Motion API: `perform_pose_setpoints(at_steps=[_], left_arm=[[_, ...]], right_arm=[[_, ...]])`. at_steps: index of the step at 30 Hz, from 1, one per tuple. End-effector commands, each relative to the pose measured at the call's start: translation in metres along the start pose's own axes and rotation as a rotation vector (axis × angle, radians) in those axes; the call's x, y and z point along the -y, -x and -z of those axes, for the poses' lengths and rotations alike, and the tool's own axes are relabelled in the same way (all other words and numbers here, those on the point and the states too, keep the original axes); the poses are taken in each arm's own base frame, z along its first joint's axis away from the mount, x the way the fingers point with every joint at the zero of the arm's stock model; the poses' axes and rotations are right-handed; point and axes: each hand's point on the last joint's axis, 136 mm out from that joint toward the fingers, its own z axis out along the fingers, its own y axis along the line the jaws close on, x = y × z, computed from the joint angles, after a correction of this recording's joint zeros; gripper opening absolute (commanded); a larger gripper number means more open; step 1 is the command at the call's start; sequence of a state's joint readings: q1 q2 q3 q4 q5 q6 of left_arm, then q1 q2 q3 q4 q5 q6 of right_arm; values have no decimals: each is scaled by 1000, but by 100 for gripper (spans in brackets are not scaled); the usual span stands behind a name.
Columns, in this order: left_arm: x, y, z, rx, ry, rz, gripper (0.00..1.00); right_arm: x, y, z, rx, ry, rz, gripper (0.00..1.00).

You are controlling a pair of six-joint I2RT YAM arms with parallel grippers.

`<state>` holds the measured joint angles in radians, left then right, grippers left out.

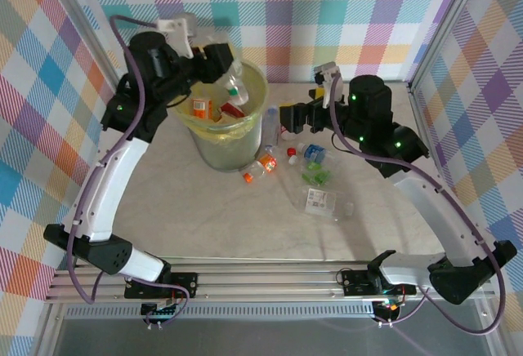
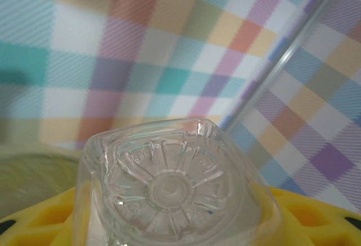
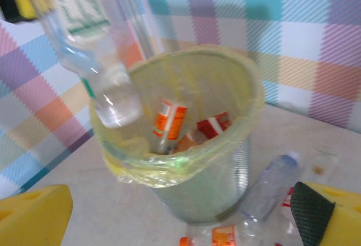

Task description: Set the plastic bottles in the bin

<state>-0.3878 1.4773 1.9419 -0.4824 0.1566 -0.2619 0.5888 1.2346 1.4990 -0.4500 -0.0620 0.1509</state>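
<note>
Left gripper [image 1: 222, 62]: clenched on clear bottle [image 1: 235, 86], poised over bin [image 1: 214, 152] mouth for a drop.
Right gripper [image 3: 180, 215]: spread empty, bin's 3 o'clock, near loose bottles [image 1: 259, 168].

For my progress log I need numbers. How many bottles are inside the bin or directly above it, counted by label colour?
Orange-label bottle, in the bin: 1
Red-label bottle, in the bin: 1
White-label bottle, above the bin: 1
Total: 3 that I can tell apart; others may lie hidden below.
</note>
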Motion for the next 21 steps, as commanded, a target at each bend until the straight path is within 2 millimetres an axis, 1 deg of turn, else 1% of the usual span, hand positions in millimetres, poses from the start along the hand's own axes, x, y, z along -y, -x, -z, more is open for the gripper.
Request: perform_pose_setpoints(at_steps=[1,5,8,11,13,17,21], left_arm=[[-34,3,-1,-31,144,-111,17],[-63,5,-8,-74,245,-210,17],[-83,-5,-16,-142,312,-248,16],[-97,-23,-24,-209,349,-248,16],[-104,-38,-29,-263,358,-240,16],[-121,-64,-39,-331,393,-222,16],[-132,-88,-46,-394,414,-190,16]], right_arm=[[24,-4,5,-12,-144,-37,100],[34,-8,4,-38,-203,-55,100],[42,-13,1,-60,-246,-79,100],[51,-20,-2,-97,-288,-115,100],[56,-24,-4,-124,-308,-136,100],[60,-31,-8,-152,-313,-163,100],[65,-38,-10,-177,-325,-186,100]])
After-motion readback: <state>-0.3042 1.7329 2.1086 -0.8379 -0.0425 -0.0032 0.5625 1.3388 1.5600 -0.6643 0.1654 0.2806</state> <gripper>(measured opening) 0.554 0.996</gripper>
